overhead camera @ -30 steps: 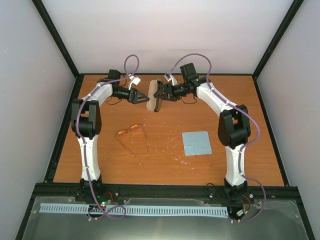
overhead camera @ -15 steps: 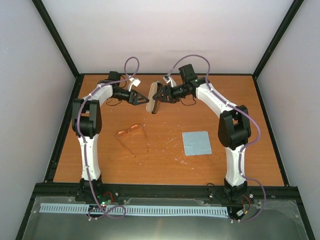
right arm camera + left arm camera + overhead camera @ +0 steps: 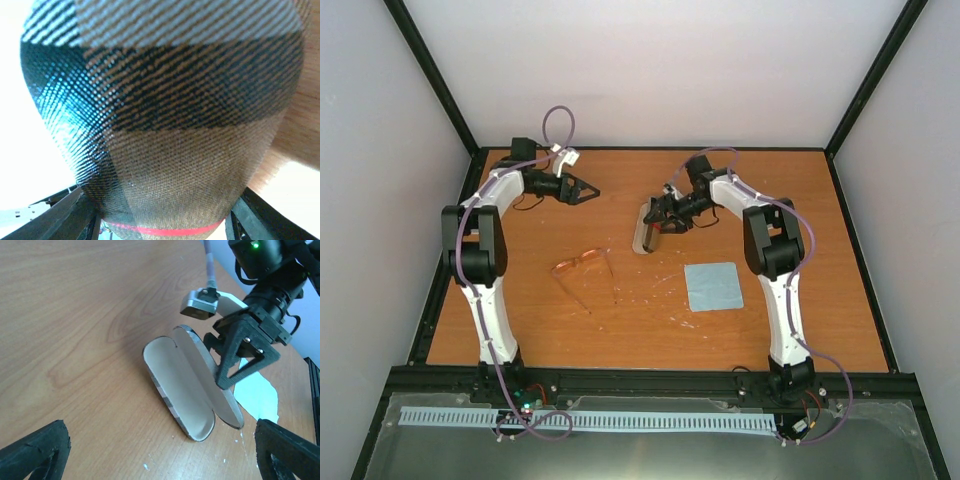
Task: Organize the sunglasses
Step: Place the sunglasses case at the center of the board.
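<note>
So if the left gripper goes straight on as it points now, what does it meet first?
Probably the open case, which the right gripper holds by its lid. It lies straight ahead of the left gripper in the wrist view, though height is hard to judge.

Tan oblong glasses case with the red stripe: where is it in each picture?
Top external: tan case near the centre, at the right tool.
Left wrist: centre, lying open.
Right wrist: close up, filling the picture.
Shared landmark: the right tool, gripping its lid.
</note>
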Available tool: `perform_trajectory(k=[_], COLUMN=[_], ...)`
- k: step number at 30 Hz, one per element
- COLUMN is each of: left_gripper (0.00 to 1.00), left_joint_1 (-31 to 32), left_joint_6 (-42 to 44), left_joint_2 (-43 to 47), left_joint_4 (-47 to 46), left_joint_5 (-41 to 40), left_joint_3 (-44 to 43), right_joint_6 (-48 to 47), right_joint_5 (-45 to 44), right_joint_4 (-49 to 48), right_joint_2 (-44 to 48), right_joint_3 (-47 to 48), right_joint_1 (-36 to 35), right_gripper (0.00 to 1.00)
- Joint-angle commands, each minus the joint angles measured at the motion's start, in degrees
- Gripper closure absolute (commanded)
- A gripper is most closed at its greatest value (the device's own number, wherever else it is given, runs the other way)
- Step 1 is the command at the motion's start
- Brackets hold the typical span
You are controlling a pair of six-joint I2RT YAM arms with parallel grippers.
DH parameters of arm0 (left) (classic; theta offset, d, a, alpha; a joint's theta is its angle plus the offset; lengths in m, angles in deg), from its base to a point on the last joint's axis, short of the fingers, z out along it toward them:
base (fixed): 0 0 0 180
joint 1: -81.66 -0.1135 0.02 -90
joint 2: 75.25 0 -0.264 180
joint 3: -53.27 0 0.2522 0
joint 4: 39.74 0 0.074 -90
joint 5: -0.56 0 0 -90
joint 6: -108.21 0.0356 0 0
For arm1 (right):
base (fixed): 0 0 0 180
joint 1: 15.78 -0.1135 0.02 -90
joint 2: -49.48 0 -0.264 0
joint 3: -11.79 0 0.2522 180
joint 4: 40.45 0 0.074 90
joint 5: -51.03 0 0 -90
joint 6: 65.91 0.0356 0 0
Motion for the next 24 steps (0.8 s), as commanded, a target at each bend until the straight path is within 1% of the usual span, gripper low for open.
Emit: perform_trajectory(k=[1,4,5,6,8,10,11,15,18,19,21,23,24], left_gripper=[0.0,0.01,0.01,0.0,0.0,0.01,0.01,0.0,0.0,0.01,0.0,0.0,0.0], left_joint_1=[0.6,0.6,0.6,0.6,0.6,0.6,0.6,0.6,0.6,0.6,0.6,0.6,0.6], left_joint_6=[-0.3,-0.4,-0.4,-0.4,-0.4,-0.3,-0.3,-0.6,-0.6,-0.5,-0.5,-0.6,-0.7], left_joint_2=[1.2,1.3,1.3,1.3,1.3,1.1,1.0,0.6,0.7,0.7,0.8,0.8,0.8], left_joint_4=[-0.8,-0.7,-0.8,-0.7,-0.6,-0.6,-0.5,-0.6,-0.7,-0.7,-0.7,-0.9,-1.0], left_joint_5=[-0.2,-0.2,-0.2,-0.1,-0.2,-0.2,-0.2,0.2,0.3,0.3,0.4,0.6,0.7], left_joint_3=[2.1,2.4,2.3,2.4,2.2,2.1,2.0,1.8,1.9,2.0,2.2,2.4,2.5], right_joint_6=[-1.9,-2.1,-1.9,-1.8,-1.8,-1.9,-2.3,-3.5,-3.8,-3.9,-4.0,-4.6,-4.8], right_joint_5=[-0.7,-1.2,-1.3,-1.5,-1.8,-2.5,-3.0,-4.5,-5.0,-5.1,-5.7,-6.1,-6.4], right_joint_4=[4.1,4.2,4.3,4.5,4.5,5.3,6.1,8.7,9.3,9.5,10.2,11.0,11.2], right_joint_2=[-2.6,-4.1,-4.6,-4.9,-5.0,-4.9,-5.0,-5.3,-5.1,-5.1,-5.2,-5.3,-5.4], right_joint_3=[2.3,2.4,2.5,2.6,2.7,3.4,4.1,5.8,6.3,6.4,6.7,7.0,7.1], right_joint_1=[0.8,1.5,1.8,2.1,2.5,2.7,2.9,2.9,3.0,2.9,2.9,2.9,2.9], right_gripper=[0.96,0.93,0.91,0.86,0.72,0.63,0.57,0.46,0.4,0.36,0.33,0.31,0.24])
